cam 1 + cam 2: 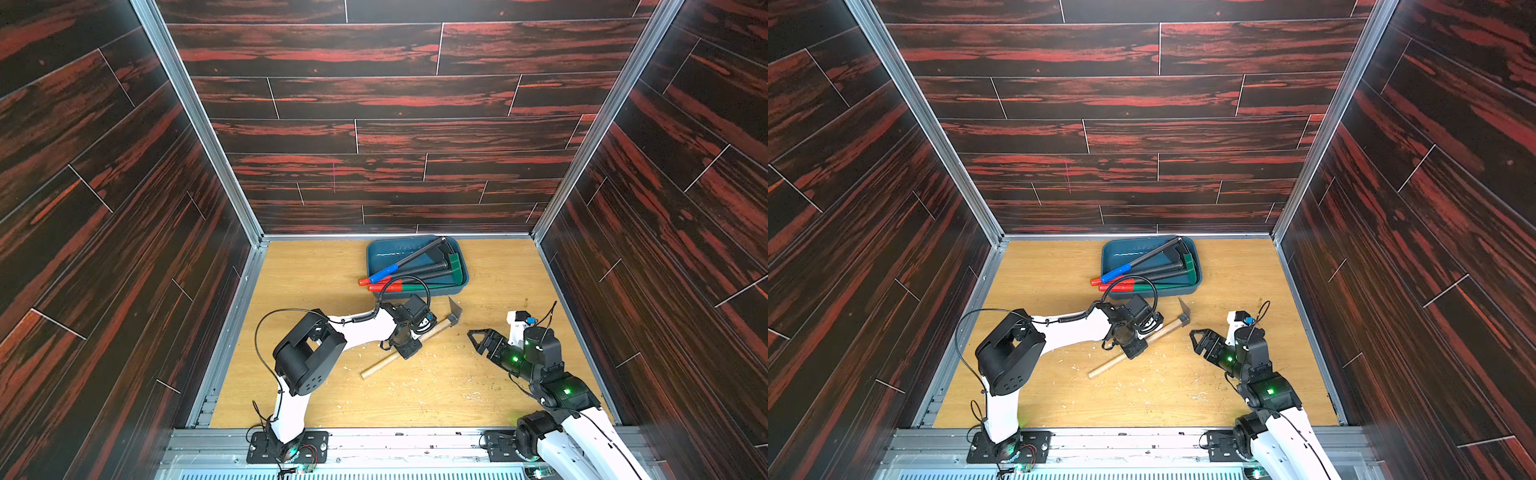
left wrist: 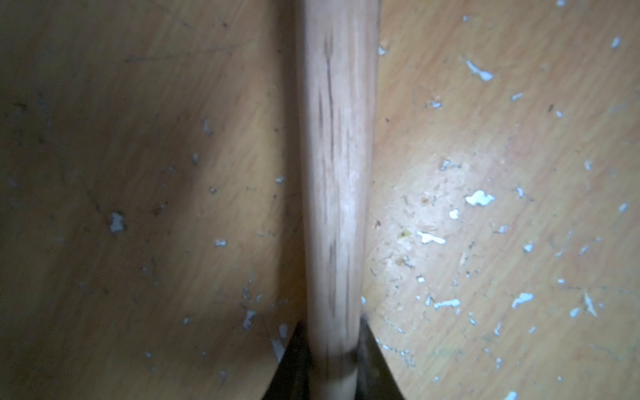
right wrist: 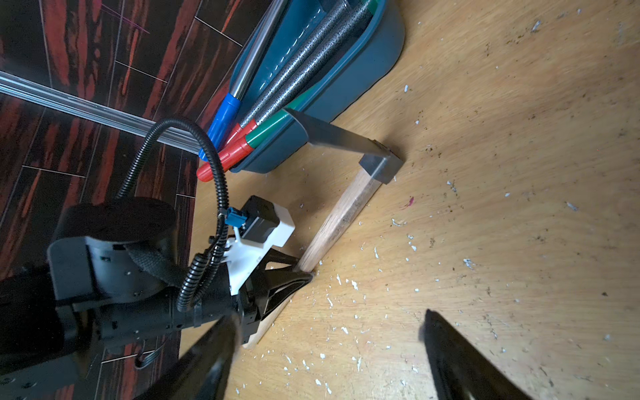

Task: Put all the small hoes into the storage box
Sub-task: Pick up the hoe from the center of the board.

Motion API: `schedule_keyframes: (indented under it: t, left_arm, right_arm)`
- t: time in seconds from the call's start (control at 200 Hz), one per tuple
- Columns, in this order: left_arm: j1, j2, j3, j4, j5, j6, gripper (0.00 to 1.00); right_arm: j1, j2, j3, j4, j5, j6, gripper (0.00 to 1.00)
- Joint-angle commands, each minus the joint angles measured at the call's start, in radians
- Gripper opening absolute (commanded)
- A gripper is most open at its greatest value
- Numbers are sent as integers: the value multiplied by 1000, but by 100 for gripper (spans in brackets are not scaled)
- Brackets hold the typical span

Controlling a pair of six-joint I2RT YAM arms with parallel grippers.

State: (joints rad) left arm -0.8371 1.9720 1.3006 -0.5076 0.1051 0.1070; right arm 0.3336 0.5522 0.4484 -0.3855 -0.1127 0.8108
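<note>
The table (image 1: 316, 282) is tan wood, flecked with white chips and walled in by dark red planks. The hoe (image 1: 440, 326) lies flat on it, near the middle. Its steel blade (image 1: 455, 311) stands up just beside the near corner of the box (image 1: 382, 251); I cannot tell whether the two touch.

My left gripper (image 3: 303, 272) is pinched on the wooden handle about halfway along, one jaw on each side. My right gripper (image 1: 476, 341) hangs spread and empty, well apart from the hoe on its blade side.

What worries me most is balance. The heavy head sits well beyond my pinch, and the handle is round and smooth, so on the lift it may droop or twist between the jaws.

If I swing before I am high enough, the blade may catch the box's rim and shove or tip the shallow box.

The box is already crowded with long tools (image 1: 415, 266) whose coloured grips overhang its left rim. A hoe laid across them may sit high and slide back out.

My left arm's cable (image 1: 409, 280) loops over those grips and could snag them as I reach in.
</note>
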Motion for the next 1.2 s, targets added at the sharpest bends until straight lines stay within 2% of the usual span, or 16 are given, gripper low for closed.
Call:
schedule_keyframes:
  t: [0.0,0.21,0.661,0.817,1.192]
  left_arm:
    - [4,10,30,-35,-5,3,14]
    - [5,10,59,-55,-13,19,0]
    - [4,-36,137,-140,-23,50,0]
    - [4,-53,158,-148,-23,42,0]
    - [-9,-60,192,-117,-9,9,0]
  right_arm:
    - [-4,-8,-7,0,-1,1,87]
    - [-4,-8,-11,0,-2,7,87]
    - [-4,-5,-24,9,-9,20,87]
    - [-4,4,-43,42,-47,47,87]
    - [-2,80,-127,190,-122,288,81]
